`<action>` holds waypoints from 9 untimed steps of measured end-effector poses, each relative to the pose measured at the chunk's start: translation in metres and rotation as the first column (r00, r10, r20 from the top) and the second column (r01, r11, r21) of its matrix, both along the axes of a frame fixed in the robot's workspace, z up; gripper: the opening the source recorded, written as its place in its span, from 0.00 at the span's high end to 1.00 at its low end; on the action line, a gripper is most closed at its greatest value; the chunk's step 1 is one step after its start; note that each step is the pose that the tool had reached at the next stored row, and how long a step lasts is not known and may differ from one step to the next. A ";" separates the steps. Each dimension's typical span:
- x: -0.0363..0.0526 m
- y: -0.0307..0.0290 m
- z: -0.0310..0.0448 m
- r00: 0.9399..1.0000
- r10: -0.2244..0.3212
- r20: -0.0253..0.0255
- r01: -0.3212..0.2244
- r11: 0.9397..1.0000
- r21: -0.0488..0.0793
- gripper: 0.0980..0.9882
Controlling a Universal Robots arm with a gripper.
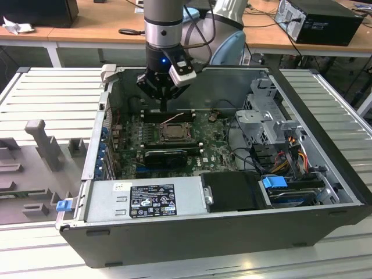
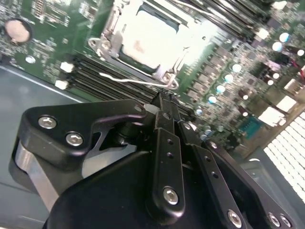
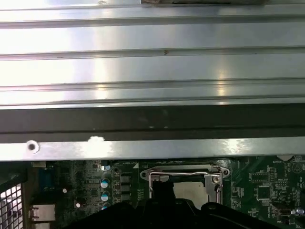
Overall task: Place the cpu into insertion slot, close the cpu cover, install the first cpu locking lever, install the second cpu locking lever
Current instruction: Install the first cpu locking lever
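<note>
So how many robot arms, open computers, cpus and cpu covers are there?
arm: 1
open computer: 1
cpu: 1
cover: 1
Total: 4

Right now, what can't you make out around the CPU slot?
1. CPU top, second wrist view: washed out by glare.
2. Lever end, second wrist view: behind gripper.
3. Slot, first wrist view: partly behind gripper.
4. Lever latching, exterior view: too small.
</note>
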State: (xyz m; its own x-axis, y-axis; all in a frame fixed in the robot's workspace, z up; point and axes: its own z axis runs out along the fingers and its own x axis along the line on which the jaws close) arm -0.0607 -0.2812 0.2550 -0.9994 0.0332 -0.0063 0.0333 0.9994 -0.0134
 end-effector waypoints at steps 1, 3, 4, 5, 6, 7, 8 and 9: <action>0.0018 0.0000 -0.0001 1.000 0.000 0.000 0.000 1.000 0.000 0.99; 0.0047 -0.0017 -0.0012 1.000 0.000 -0.002 0.000 1.000 0.000 0.99; 0.0054 -0.0018 -0.0016 1.000 0.000 -0.002 0.000 1.000 0.000 0.99; 0.0062 -0.0019 -0.0021 1.000 0.000 -0.002 0.000 1.000 0.001 0.99; 0.0059 -0.0024 -0.0026 1.000 0.000 0.002 0.000 1.000 0.000 0.99; 0.0058 -0.0026 -0.0028 1.000 0.000 0.009 0.000 1.000 0.001 0.99; 0.0060 -0.0027 -0.0029 1.000 0.001 0.010 -0.001 1.000 0.010 0.99; 0.0060 -0.0027 -0.0029 1.000 0.001 0.010 -0.002 1.000 0.024 0.99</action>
State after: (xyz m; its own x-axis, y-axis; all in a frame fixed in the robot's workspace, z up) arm -0.0547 -0.2839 0.2521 -0.9994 0.0319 -0.0157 0.0317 0.9994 0.0105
